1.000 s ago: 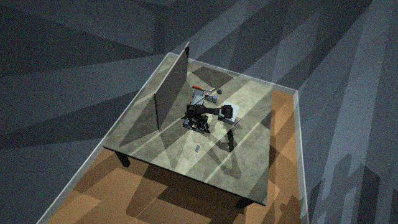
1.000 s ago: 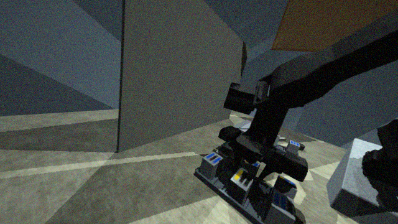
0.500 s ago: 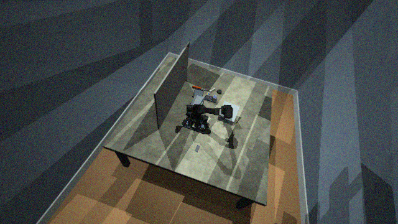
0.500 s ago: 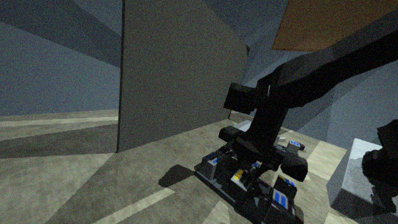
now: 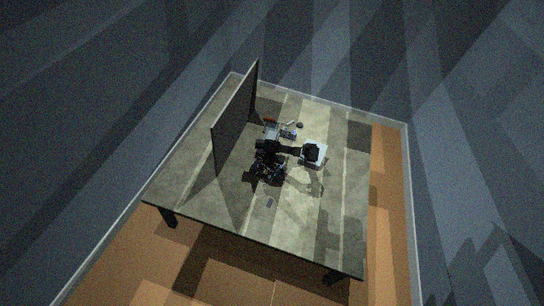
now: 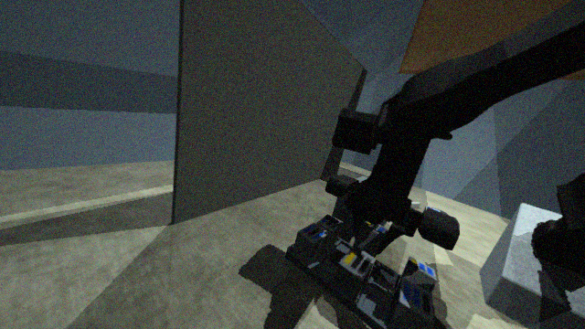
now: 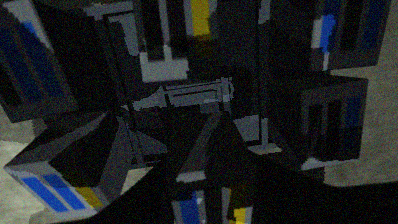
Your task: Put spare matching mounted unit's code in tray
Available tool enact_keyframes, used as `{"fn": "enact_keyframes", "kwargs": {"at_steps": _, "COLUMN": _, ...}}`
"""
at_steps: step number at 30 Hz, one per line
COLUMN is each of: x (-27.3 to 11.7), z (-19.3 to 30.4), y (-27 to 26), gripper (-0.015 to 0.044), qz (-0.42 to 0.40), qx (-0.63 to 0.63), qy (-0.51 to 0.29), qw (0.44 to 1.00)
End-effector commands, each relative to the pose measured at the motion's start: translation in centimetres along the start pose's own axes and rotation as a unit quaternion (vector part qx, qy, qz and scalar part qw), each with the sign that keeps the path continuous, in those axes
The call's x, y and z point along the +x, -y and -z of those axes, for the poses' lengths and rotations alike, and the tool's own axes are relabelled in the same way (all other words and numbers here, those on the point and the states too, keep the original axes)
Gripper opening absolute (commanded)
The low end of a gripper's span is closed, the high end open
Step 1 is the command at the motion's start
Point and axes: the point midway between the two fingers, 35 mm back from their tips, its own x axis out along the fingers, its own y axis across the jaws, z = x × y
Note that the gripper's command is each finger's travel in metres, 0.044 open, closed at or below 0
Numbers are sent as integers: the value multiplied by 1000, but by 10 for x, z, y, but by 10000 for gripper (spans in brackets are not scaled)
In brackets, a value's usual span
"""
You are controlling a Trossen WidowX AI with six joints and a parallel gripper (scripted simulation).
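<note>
Wrist: gripper (image 7: 215, 167) (image 6: 361, 233) pinching a block with blue and yellow stripes (image 7: 192, 176); code match can't be told. More striped blocks around it, one blue-and-yellow block (image 7: 82, 170) tilted, crowding the fingers.

Exterior: gripper low over the dark rack (image 6: 322, 280), blocks close around. Upright panel (image 6: 256, 114) (image 5: 235, 115) behind, pale box (image 6: 509, 270) (image 5: 321, 149) off to one side.

Top: arm (image 5: 289, 150) covers part of the rack area; small dark disc (image 5: 300, 125) lies beyond, small flat piece (image 5: 269, 202) nearer the table's (image 5: 204, 187) front edge.
</note>
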Motion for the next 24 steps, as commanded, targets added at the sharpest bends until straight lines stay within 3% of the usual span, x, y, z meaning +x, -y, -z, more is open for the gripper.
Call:
{"fn": "enact_keyframes", "kwargs": {"at_steps": 1, "x": -25, "z": -2, "y": 3, "gripper": 0, "qz": 8, "qx": -5, "qy": 2, "qw": 1000}}
{"fn": "enact_keyframes", "kwargs": {"at_steps": 7, "x": -56, "z": -3, "y": -1, "gripper": 0, "qz": 7, "qx": -4, "qy": 3, "qw": 1000}}
{"fn": "enact_keyframes", "kwargs": {"at_steps": 18, "x": -55, "z": -1, "y": -2, "gripper": 0, "qz": 4, "qx": 0, "qy": 0, "qw": 1000}}
{"fn": "enact_keyframes", "kwargs": {"at_steps": 24, "x": -79, "z": -4, "y": 2, "gripper": 0, "qz": 7, "qx": 1, "qy": -1, "qw": 1000}}
